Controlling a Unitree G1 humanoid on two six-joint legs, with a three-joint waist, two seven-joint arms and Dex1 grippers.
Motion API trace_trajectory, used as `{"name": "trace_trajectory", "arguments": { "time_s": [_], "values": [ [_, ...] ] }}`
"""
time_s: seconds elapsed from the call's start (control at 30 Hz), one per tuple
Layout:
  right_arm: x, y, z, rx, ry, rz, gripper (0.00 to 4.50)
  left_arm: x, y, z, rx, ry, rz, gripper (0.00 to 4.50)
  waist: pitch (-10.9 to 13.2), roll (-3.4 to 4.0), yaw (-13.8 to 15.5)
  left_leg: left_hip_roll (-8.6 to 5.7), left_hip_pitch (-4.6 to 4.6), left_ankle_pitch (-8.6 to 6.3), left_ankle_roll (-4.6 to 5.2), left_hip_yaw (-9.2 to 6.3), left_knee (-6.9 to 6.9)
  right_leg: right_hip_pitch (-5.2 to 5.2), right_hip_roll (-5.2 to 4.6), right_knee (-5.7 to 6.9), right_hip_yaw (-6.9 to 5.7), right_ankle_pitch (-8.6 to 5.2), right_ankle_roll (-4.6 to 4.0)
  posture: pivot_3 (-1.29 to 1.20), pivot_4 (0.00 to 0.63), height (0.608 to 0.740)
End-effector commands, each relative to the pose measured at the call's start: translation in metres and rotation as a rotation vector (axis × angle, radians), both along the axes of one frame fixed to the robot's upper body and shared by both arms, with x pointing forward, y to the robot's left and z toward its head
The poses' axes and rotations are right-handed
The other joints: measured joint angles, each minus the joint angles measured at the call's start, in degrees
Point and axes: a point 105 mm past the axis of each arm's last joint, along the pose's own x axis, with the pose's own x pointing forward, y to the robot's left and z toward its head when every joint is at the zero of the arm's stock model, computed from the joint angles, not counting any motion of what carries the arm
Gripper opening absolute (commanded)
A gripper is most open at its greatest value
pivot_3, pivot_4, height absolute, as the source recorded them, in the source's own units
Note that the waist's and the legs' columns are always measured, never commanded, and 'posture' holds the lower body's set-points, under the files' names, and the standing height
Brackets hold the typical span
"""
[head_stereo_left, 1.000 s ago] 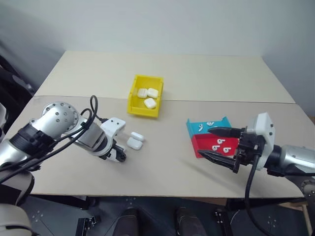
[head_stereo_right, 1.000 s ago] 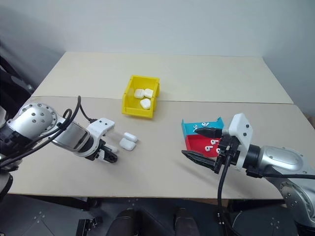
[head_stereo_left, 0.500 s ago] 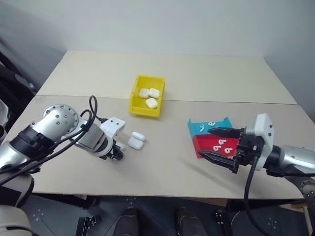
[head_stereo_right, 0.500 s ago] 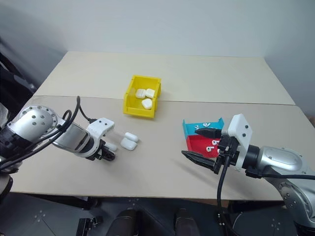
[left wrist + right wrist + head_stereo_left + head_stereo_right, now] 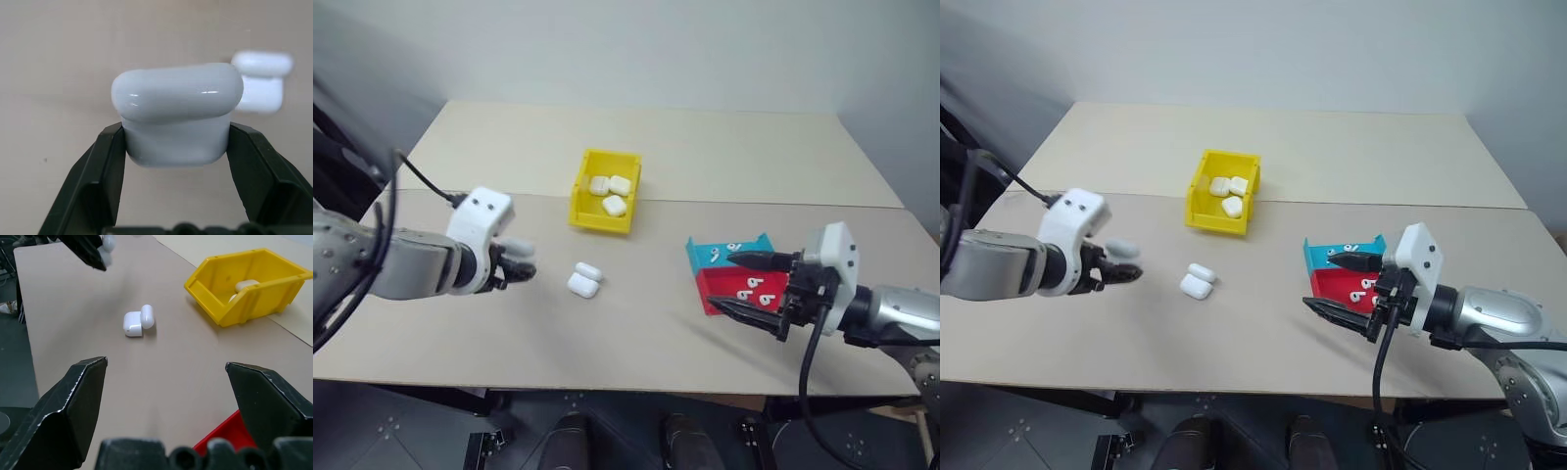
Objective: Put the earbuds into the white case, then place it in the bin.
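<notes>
— Left hand point(image 5: 176, 147)? Pinching an open white case point(image 5: 177, 113), lifted above the desk point(image 5: 636, 333).
— Right hand point(image 5: 1342, 284)? Spread wide, empty, beside the red tray point(image 5: 1340, 289). Yellow bin point(image 5: 604, 206) well apart.

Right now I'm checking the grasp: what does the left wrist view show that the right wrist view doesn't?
Left wrist view alone: the left end effector shut on an open-lidded white case, one finger against each side. Right wrist view alone: the open right end effector, the yellow bin and a red tray corner. Both: the open-lidded case lying on the table.
</notes>
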Motion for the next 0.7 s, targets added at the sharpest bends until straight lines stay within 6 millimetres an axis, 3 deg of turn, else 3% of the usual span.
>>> {"name": "trace_trajectory", "arguments": {
  "time_s": [0.03, 0.17, 0.23, 0.47, 0.57, 0.7],
  "values": [
    [0.001, 0.002, 0.017, -0.01, -0.084, 0.028, 4.5, 0.012, -0.018, 0.044, -0.263, -0.279, -0.125, 2.79, -0.01, 0.02, 0.31, 0.0, -0.01, 0.01, -0.02, 0.0, 0.01, 0.0, 0.0, 0.02, -0.01, 0.0, 0.0, 0.0, 0.15, 0.74],
    [0.005, 0.0, 0.028, -0.056, -0.106, 0.053, 4.5, 0.012, -0.044, 0.057, -0.4, -0.494, -0.328, 2.79, -0.01, -0.03, 0.21, 0.0, -0.05, 0.02, -0.04, 0.02, 0.02, 0.02, 0.01, -0.08, 0.02, 0.07, -0.02, 0.0, 0.15, 0.74],
    [0.01, -0.002, 0.031, -0.136, -0.113, 0.059, 4.5, 0.007, -0.066, 0.064, -0.503, -0.568, -0.518, 2.79, -0.02, -0.02, 0.16, 0.0, -0.07, 0.02, -0.03, 0.01, 0.02, -0.01, 0.03, -0.09, 0.03, 0.07, -0.02, 0.0, 0.15, 0.74],
    [0.027, -0.017, 0.033, -0.388, -0.1, 0.091, 4.5, -0.011, -0.114, 0.077, -0.679, -0.7, -1.013, 2.79, -0.02, -0.04, -0.1, -0.01, -0.12, 0.0, 0.04, -0.02, 0.08, 0.02, 0.03, -0.11, 0.03, 0.09, 0.02, 0.0, 0.15, 0.74],
    [0.034, -0.027, 0.028, -0.483, -0.064, 0.108, 4.5, -0.024, -0.125, 0.076, -0.677, -0.727, -1.231, 2.79, -0.02, -0.03, -0.45, -0.01, -0.15, -0.04, 0.1, 0.0, 0.09, -0.02, 0.03, -0.11, 0.04, 0.08, 0.03, 0.0, 0.15, 0.74],
    [0.044, -0.038, 0.02, -0.552, 0.002, 0.105, 4.5, -0.036, -0.131, 0.072, -0.684, -0.732, -1.372, 2.79, -0.03, -0.03, -1.1, 0.01, -0.15, -0.08, 0.17, 0.03, 0.11, -0.04, 0.03, -0.13, 0.08, 0.06, 0.05, 0.0, 0.15, 0.74]
  ]
}}
